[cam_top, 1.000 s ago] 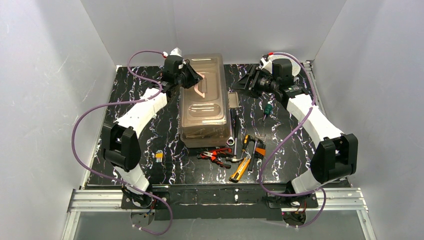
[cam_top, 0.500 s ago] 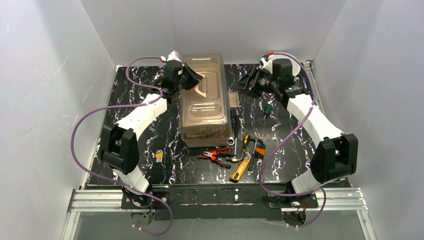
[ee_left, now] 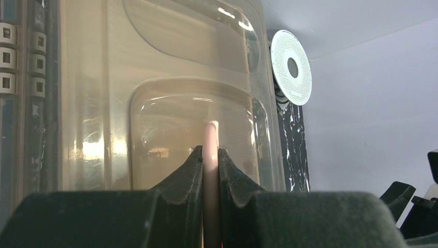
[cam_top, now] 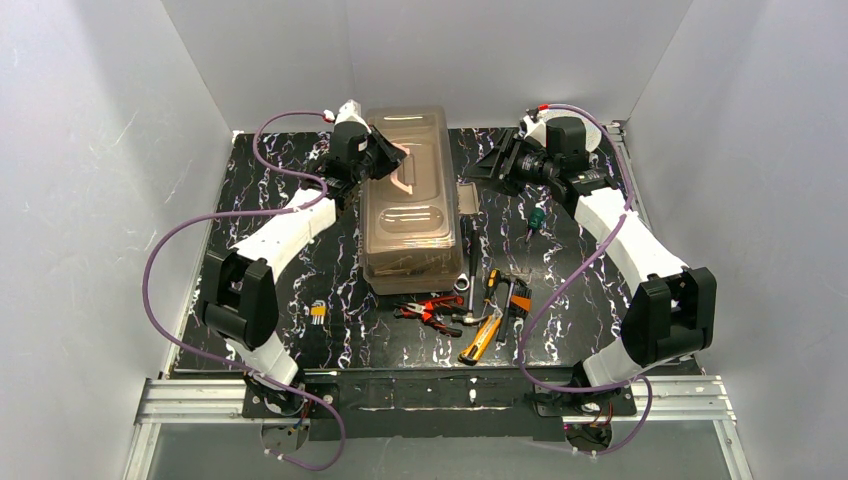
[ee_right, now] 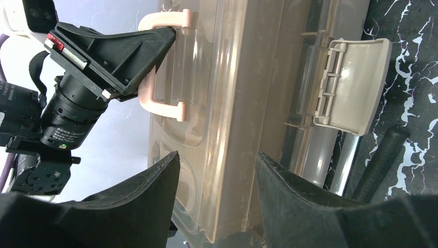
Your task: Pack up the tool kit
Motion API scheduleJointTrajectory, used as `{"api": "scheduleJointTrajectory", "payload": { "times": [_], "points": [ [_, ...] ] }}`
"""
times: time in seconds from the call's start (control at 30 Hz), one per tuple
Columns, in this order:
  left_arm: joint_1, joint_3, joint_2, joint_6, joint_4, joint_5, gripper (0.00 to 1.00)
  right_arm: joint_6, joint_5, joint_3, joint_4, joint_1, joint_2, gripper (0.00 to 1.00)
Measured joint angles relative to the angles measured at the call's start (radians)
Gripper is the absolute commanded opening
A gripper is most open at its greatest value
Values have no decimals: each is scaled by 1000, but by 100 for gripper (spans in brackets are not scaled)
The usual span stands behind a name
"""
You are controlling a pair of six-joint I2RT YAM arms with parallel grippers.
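The beige toolbox (cam_top: 410, 215) with its smoky-brown lid (ee_left: 155, 77) stands mid-table, lid down. My left gripper (cam_top: 396, 161) is shut on its pale C-shaped handle (ee_left: 210, 137), which the right wrist view shows raised off the lid as the handle (ee_right: 159, 106). My right gripper (cam_top: 484, 170) hangs open beside the box's right side, its jaws (ee_right: 217, 165) framing the lid's edge without touching. The side latch (ee_right: 351, 88) hangs open. Red pliers (cam_top: 430, 308), a yellow knife (cam_top: 482, 338) and screwdrivers (cam_top: 492, 285) lie in front of the box.
A green-handled screwdriver (cam_top: 537, 217) lies under the right forearm. Hex keys (cam_top: 318, 312) lie at the front left. A round white disc (ee_left: 292, 67) stands at the right near the back wall. White walls close three sides.
My left gripper has shifted slightly toward the back, still gripping the handle. The right arm and the tools have not moved.
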Motion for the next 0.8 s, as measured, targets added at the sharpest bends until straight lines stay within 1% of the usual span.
{"api": "scheduleJointTrajectory", "payload": {
  "times": [0.27,0.3,0.37,0.4,0.43,0.5,0.57,0.67,0.8],
  "points": [
    [-8,-5,8,20,41,-28,0,0,0,0,0,0,0,64],
    [-8,-5,11,21,45,-29,4,0,-1,0,0,0,0,65],
    [-8,-3,14,21,49,-28,28,0,-3,0,0,0,0,65],
    [-8,-1,16,27,49,-29,35,-1,-4,-2,0,0,0,65],
    [-8,1,19,51,53,-42,39,-1,-4,-4,0,0,0,66],
    [-8,24,36,80,63,-66,44,-1,-4,-10,0,0,0,66],
    [-8,48,45,99,42,-79,44,-1,-4,-13,-3,0,0,66],
    [-8,69,46,109,-7,-79,40,-1,-7,-13,-2,0,0,66],
    [-8,89,46,108,-66,-49,39,-1,-11,-13,-2,0,0,65]
  ]
}}
